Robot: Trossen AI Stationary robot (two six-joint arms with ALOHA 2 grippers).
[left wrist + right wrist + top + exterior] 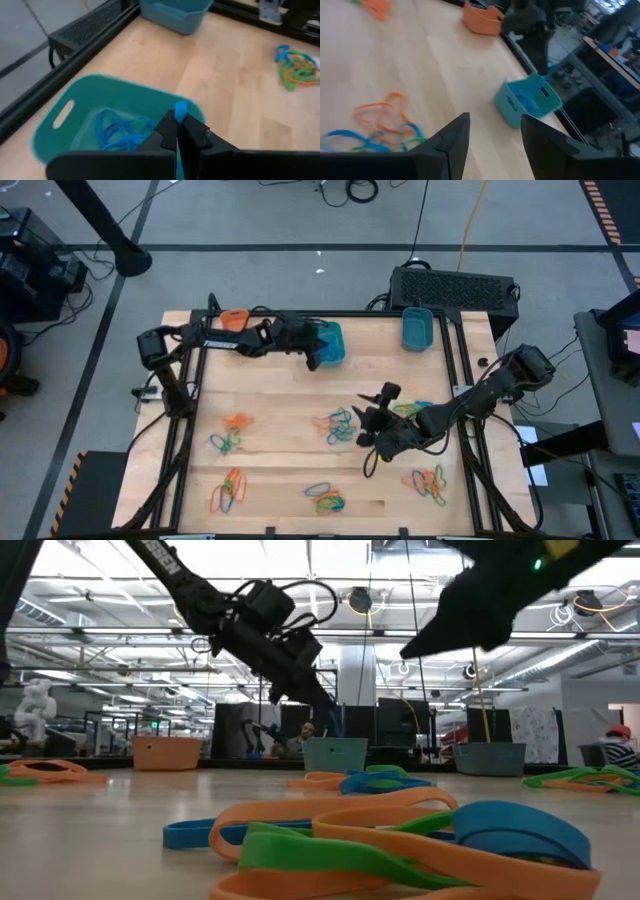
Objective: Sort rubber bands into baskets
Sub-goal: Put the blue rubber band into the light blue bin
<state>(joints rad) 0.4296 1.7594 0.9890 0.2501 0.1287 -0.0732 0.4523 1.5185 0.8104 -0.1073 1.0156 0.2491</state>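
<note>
My left gripper [315, 358] is shut on a blue rubber band [181, 109] above a teal basket [95, 107] at the table's far middle; more blue bands [117, 132] lie inside it. An orange basket [233, 318] stands at the far left and a second teal-blue basket [416, 328] at the far right. My right gripper [492, 135] hangs open over the table's middle right, nothing between its fingers, next to a mixed pile of bands [337, 425]. My left gripper pinches the blue rubber band between its two shut fingers; a short end [181, 107] sticks out past the tips. The fingers slant down from the table's left. The band is lifted clear, over the teal basket's rim [192, 107]; the fingers hide the remainder of it.
Loose piles of orange, blue and green bands lie on the wood: left middle [230, 430], near left [230, 490], near middle [325, 500], near right [430, 480] and beside my right arm [410, 410]. A black box [455, 288] stands behind the far edge.
</note>
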